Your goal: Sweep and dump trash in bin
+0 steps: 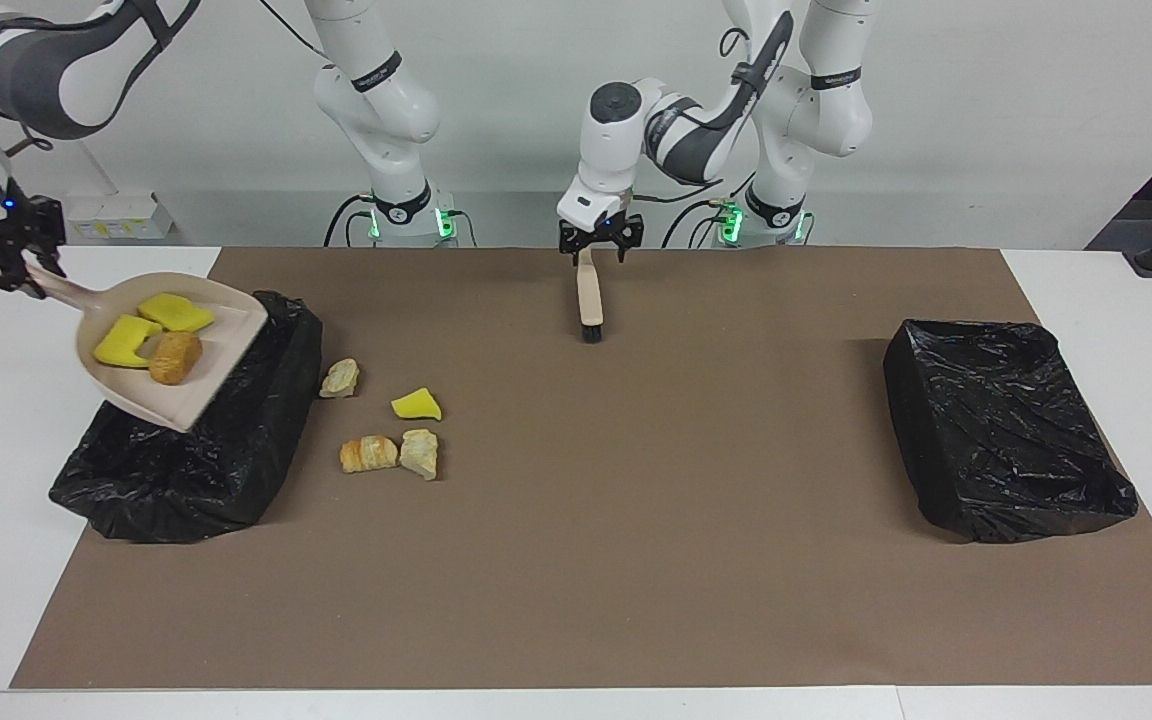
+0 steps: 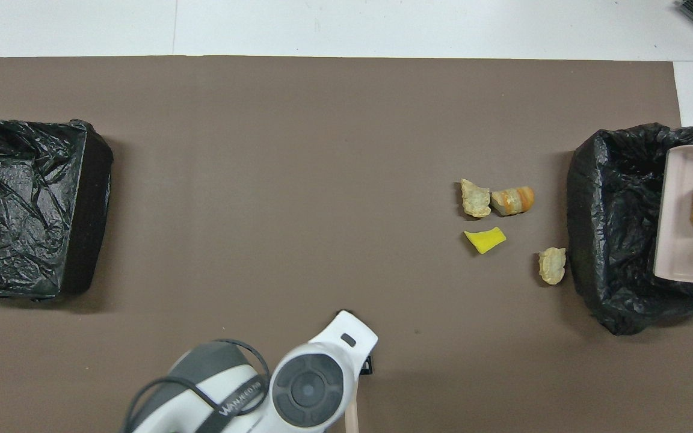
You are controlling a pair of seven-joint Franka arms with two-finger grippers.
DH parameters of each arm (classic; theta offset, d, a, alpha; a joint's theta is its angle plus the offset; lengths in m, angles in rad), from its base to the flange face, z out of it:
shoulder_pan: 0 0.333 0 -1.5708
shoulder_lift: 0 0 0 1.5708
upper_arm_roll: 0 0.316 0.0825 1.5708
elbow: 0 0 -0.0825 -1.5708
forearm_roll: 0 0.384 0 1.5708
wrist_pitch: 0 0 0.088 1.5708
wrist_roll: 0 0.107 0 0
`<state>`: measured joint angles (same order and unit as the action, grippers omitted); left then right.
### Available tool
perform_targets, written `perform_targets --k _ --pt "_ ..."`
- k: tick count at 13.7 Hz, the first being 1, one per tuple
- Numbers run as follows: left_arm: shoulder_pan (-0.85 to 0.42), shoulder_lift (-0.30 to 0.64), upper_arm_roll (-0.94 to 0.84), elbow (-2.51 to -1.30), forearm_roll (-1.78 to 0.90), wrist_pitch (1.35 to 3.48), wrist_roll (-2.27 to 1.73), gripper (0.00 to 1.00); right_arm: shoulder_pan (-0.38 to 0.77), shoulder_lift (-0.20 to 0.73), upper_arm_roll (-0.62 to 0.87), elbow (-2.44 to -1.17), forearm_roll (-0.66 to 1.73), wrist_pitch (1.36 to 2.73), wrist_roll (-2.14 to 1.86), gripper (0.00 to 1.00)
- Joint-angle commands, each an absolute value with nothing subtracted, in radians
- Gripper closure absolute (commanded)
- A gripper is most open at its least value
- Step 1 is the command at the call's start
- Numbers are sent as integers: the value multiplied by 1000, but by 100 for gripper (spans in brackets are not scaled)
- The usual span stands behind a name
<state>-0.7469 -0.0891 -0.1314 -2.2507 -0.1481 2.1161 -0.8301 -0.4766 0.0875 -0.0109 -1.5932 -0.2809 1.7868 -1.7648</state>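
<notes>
Right gripper (image 1: 4, 262): clamped on the handle of the dustpan (image 1: 198, 392), holding it tilted in the air over the bin (image 1: 186, 470) at the right arm's end of the table.
Trash in dustpan: two yellow sponge pieces (image 1: 126, 340) and one brown lump (image 1: 174, 358).
Trash on mat (image 1: 636, 520): four pieces (image 1: 369, 453), lying beside this bin.
Left gripper (image 1: 600, 246): fingers spread wide in the air above the brush (image 1: 589, 300); the brush lies on the mat close to the robots.
Second bin (image 1: 1006, 430): at the left arm's end.
</notes>
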Motion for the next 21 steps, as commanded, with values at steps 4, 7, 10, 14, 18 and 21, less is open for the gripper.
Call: perform_targets --k 4,7,10,14,18,21 --pt "-427 -89 -138 -1976 12 1921 -482 0 -405 17 5 -1728 -601 1824 -1718 100" --pt "-304 -89 -138 -1867 14 1864 -347 0 -321 15 9 -1736 -747 1804 -1709 100" --pt "-177 -78 -138 -1761 26 1855 -140 0 -324 8 9 -1735 -843 1804 -1747 100" --pt "-62 -74 -137 -1642 23 1799 -9 0 -318 -28 11 -1730 -910 1801 -1755 100" --pt "-31 0 -129 -1426 26 1555 129 0 -293 -34 23 -1724 -830 1799 -1747 100" --pt "0 17 -126 -1319 26 1417 133 0 -272 -40 46 -1691 -669 1746 -1738 100"
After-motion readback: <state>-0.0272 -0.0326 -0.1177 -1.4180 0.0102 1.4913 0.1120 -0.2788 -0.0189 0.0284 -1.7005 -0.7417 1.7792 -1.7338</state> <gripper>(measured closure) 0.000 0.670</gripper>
